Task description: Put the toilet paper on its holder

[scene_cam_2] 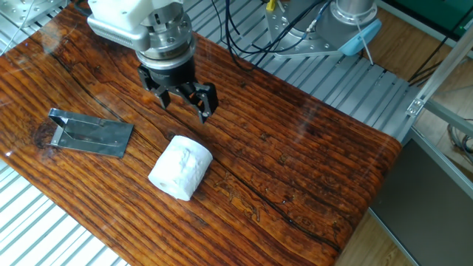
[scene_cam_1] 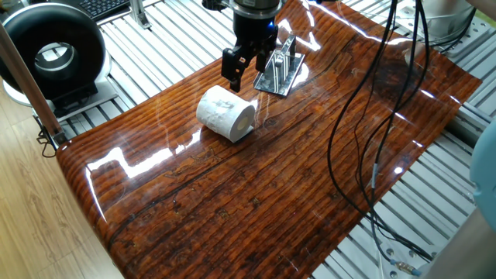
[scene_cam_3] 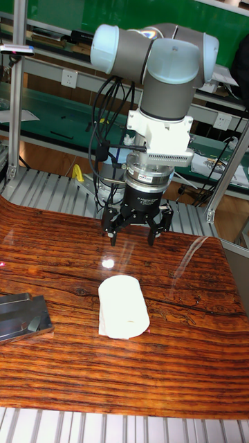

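Note:
The toilet paper [scene_cam_1: 226,113] [scene_cam_2: 181,168] [scene_cam_3: 123,306] lies on its side on the wooden table, a white roll with its hollow end facing the front right in one fixed view. The holder [scene_cam_1: 280,68] [scene_cam_2: 92,133] [scene_cam_3: 24,317], a shiny silver metal stand, lies on the table a short way from the roll. My gripper [scene_cam_1: 246,74] [scene_cam_2: 186,107] [scene_cam_3: 133,239] hangs open above the table just behind the roll. Its fingers are spread wide with nothing between them and touch neither thing.
A big black ring-shaped device [scene_cam_1: 53,54] stands off the table at the far left. Black cables [scene_cam_1: 372,132] drape over the table's right part. Ribbed metal frame [scene_cam_2: 347,81] surrounds the wooden tabletop [scene_cam_1: 256,186].

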